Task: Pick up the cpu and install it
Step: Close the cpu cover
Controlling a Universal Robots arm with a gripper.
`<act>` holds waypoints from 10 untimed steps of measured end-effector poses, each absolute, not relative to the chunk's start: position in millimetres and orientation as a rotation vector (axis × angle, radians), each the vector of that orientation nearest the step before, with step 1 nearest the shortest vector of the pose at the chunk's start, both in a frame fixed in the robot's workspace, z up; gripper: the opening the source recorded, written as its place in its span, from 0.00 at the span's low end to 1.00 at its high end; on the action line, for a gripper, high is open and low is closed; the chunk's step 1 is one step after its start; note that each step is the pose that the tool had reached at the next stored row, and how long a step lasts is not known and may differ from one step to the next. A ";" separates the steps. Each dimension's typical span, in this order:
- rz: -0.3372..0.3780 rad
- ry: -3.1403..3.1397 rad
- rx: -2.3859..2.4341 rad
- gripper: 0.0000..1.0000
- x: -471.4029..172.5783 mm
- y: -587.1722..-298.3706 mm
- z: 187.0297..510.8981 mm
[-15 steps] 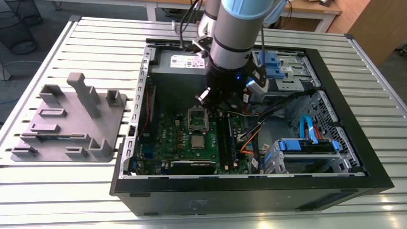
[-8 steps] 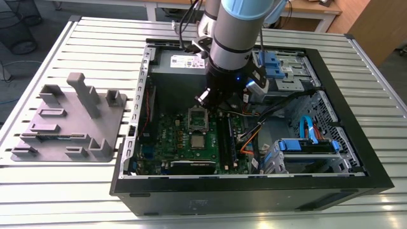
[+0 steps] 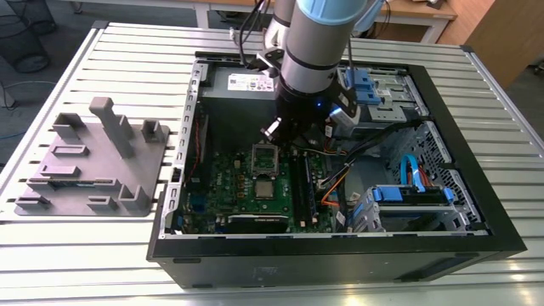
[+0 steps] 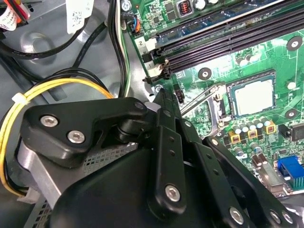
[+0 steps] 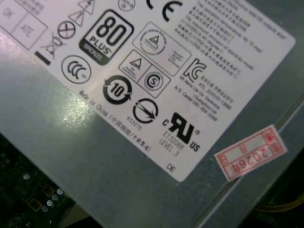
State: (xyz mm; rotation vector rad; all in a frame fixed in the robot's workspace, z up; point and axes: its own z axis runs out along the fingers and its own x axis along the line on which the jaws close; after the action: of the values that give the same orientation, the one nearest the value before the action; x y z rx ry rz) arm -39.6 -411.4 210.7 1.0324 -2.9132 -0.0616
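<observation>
The cpu [image 4: 254, 96] sits socketed, second wrist view.

- Exterior view: bright, even overhead room light is falling on the slatted table [image 3: 102, 255], and pale streaks are glinting along its metal ribs.
- Computer case [image 3: 340, 255]: the interior is sitting dimmer than the table, and the arm [image 3: 316, 57] is shading the motherboard [image 3: 229, 185] beneath it.
- Grey fixture [image 3: 93, 159]: short, soft shadows are lying beside its upright blocks.
- Second wrist view: the cpu [image 4: 255, 97] is giving off a flat, pale sheen. The black housing [image 4: 109, 190] nearest the lens is catching dull highlights.
- First wrist view: a white glare patch is blooming on the grey power supply [image 5: 95, 166] at the edge of its label [image 5: 156, 71]. The small print is smearing soft, and the dark corner is falling out of focus.
</observation>
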 end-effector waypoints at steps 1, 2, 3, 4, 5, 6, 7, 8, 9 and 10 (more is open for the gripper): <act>-0.062 -2.913 1.032 0.11 -39.6 -411.4 211.3; -0.062 -2.913 1.032 0.11 -39.6 -411.6 212.0; -0.062 -2.913 1.032 0.11 -39.6 -411.7 212.6; -0.062 -2.913 1.032 0.11 -39.6 -411.8 213.4; -0.062 -2.913 1.032 0.11 -39.6 -411.9 214.0; -0.062 -2.913 1.032 0.11 -39.6 -411.9 214.5; -0.063 -2.914 1.033 0.11 -39.6 -411.9 214.7; -0.063 -2.914 1.033 0.11 -39.6 -412.0 214.8; -0.063 -2.914 1.033 0.11 -39.7 -412.0 214.8; -0.062 -2.915 1.033 0.11 -40.6 -412.0 214.9</act>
State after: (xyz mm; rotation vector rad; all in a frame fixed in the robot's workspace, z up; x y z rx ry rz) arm -40.6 -412.0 214.9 1.0334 -2.9155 -0.0615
